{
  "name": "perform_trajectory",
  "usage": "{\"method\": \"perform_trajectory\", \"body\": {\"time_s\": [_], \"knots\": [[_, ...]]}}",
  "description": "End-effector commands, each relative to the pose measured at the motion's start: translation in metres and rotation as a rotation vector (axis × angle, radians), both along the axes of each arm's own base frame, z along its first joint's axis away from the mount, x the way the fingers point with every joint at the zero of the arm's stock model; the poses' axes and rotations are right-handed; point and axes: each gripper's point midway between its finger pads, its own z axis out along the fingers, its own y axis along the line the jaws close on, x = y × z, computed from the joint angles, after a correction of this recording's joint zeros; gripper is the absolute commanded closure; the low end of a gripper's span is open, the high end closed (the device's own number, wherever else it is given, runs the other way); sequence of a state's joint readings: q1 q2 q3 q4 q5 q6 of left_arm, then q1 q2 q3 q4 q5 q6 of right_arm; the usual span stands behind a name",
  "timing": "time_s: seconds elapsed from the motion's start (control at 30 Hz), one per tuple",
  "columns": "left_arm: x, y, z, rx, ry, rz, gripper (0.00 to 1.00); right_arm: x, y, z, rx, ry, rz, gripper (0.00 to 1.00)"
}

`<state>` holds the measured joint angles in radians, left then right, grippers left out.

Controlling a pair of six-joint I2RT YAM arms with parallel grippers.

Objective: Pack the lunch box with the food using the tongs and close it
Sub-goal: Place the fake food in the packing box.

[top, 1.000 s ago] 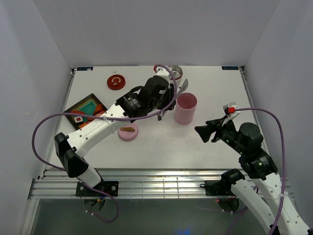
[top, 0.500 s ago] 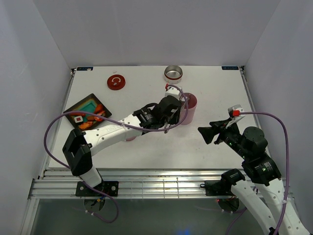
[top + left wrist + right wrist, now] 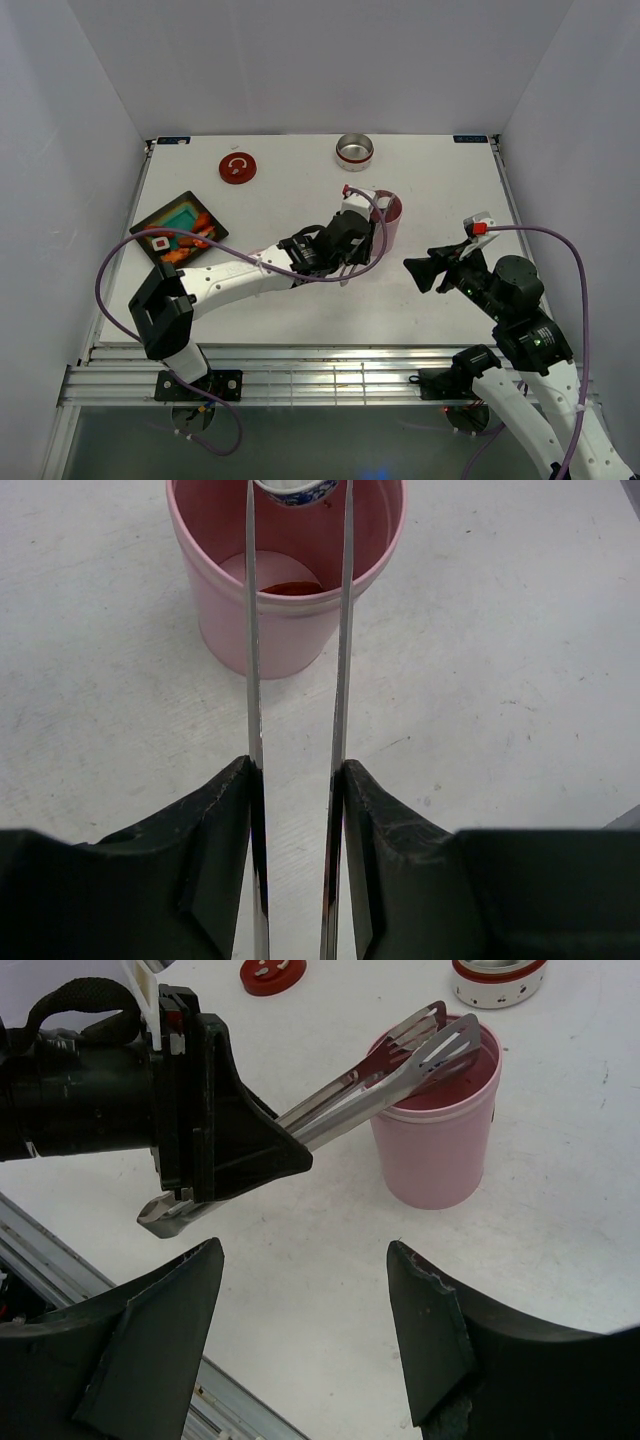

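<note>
My left gripper is shut on the tongs, one finger pressed on the outside of each thin arm. The tong tips reach over the mouth of the tall pink cup, which looks like the lunch box. A white piece sits between the tips, cut off by the frame edge. A red-orange piece lies at the cup's bottom. More food, a white square with a red centre and orange pieces, lies on the black tray. My right gripper stands open and empty to the right of the cup.
A red round lid and a metal tin with a red band stand at the back of the table. The left arm lies across the table's middle. The metal rail of the near edge runs below both arms.
The left arm moved down, bringing the tong tips lower over the pink cup. It now covers the small pink dish. The right gripper shifted slightly.
</note>
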<state>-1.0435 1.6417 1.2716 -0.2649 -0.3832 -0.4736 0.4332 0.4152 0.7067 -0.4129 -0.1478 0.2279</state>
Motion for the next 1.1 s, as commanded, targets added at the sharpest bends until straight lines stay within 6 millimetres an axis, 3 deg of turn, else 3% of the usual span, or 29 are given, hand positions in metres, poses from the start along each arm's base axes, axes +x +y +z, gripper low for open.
{"method": "perform_trajectory", "body": {"time_s": [0.0,0.7,0.8,0.83,0.93,0.97,1.03,1.07], "knots": [[-0.004,-0.004,0.024,-0.054,-0.043,-0.014,0.52,0.005,0.001,0.019,0.016,-0.065,-0.004,0.27],[0.002,-0.011,0.048,-0.044,-0.060,-0.002,0.43,0.003,-0.001,0.021,0.010,-0.073,-0.007,0.27],[0.005,-0.004,0.069,-0.048,-0.085,0.022,0.43,0.003,0.002,0.021,0.013,-0.074,0.011,0.27],[0.007,-0.004,0.089,-0.069,-0.105,0.032,0.43,0.003,0.003,0.020,0.013,-0.070,0.015,0.27],[0.011,0.010,0.115,-0.039,-0.135,0.083,0.43,0.004,0.006,0.019,0.016,-0.067,0.030,0.27],[0.015,0.013,0.139,-0.059,-0.166,0.101,0.43,0.004,0.007,0.019,0.019,-0.065,0.034,0.27],[0.023,0.034,0.151,-0.015,-0.189,0.173,0.43,0.004,0.010,0.017,0.025,-0.065,0.049,0.27],[0.027,0.042,0.167,-0.032,-0.204,0.200,0.42,0.003,0.012,0.016,0.031,-0.060,0.056,0.27]]}}
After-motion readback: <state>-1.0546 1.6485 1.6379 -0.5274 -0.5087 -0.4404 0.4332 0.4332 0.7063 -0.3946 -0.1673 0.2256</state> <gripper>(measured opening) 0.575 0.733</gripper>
